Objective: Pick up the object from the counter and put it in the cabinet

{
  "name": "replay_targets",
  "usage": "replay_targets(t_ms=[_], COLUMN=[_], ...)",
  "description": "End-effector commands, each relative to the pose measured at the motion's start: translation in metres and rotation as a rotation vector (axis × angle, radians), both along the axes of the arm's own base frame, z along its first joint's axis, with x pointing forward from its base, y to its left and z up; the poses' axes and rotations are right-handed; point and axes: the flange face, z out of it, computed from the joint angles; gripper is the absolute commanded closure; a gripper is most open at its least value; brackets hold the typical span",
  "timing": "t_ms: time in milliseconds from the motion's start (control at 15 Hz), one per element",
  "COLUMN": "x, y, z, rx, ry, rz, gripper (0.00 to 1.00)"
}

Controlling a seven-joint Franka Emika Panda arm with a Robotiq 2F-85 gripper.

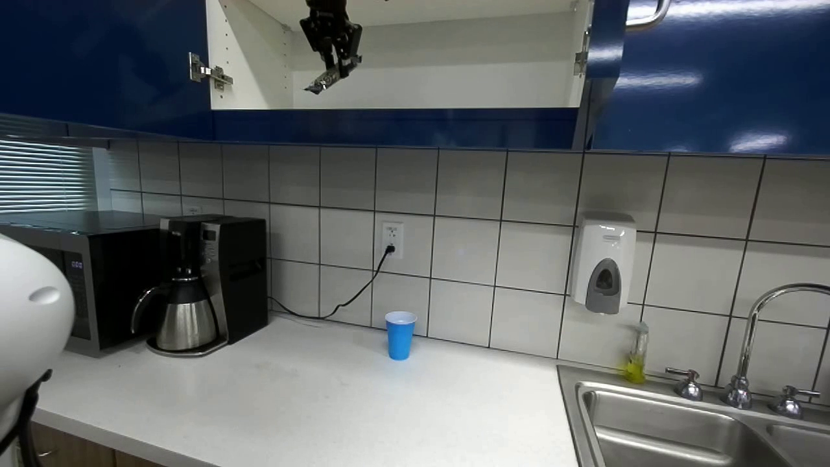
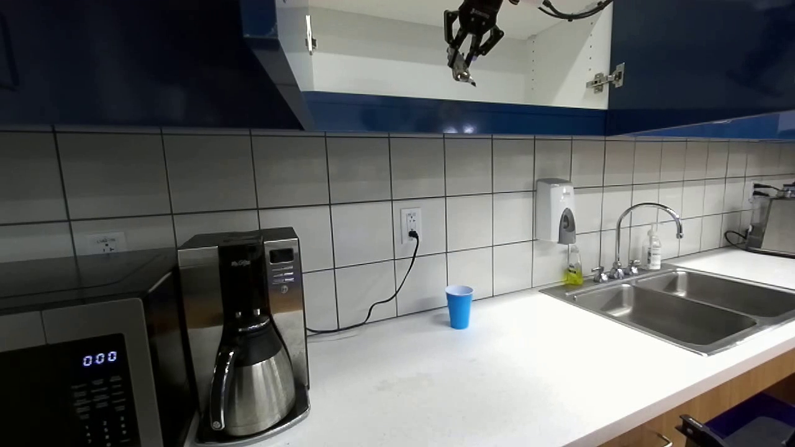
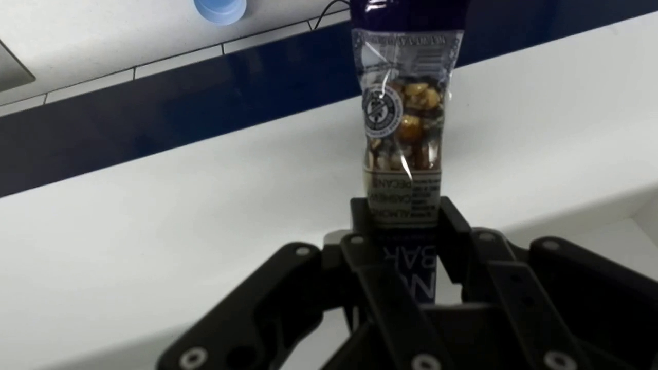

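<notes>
The object, a nut bar [image 3: 408, 118] in a wrapper with dark ends and a clear middle, is held in my gripper [image 3: 403, 216]. The fingers press on its sides and hide part of its near end. The bar also shows in both exterior views [image 1: 324, 80] [image 2: 460, 69], tilted below my gripper [image 1: 340, 63] [image 2: 463, 61]. They are at the opening of the cabinet [image 1: 395, 124] [image 2: 397, 107], above its blue bottom edge. In the wrist view the cabinet's white interior [image 3: 180, 205] lies behind the gripper. The counter [image 1: 292, 402] [image 2: 447, 379] is far below.
Open blue doors [image 1: 97, 65] [image 2: 702, 62] flank the cabinet opening. A blue cup [image 1: 400, 337] [image 2: 459, 308] stands on the counter by the tiled wall. A coffee maker [image 1: 237, 279] and a microwave [image 1: 123, 272] stand at one end, a sink [image 1: 661, 421] at the other.
</notes>
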Motion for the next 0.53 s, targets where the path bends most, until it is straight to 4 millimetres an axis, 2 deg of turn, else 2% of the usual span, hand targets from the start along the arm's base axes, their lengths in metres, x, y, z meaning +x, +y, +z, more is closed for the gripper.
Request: replay_targets(t_ms=[0,467], x=[0.018,0.045], y=[0.006,0.011], z=[0.006,-0.003], rx=[0.023,0.041], ry=[-0.039,-0.040], rz=[-0.027,-0.049], gripper=[0.91,0.91])
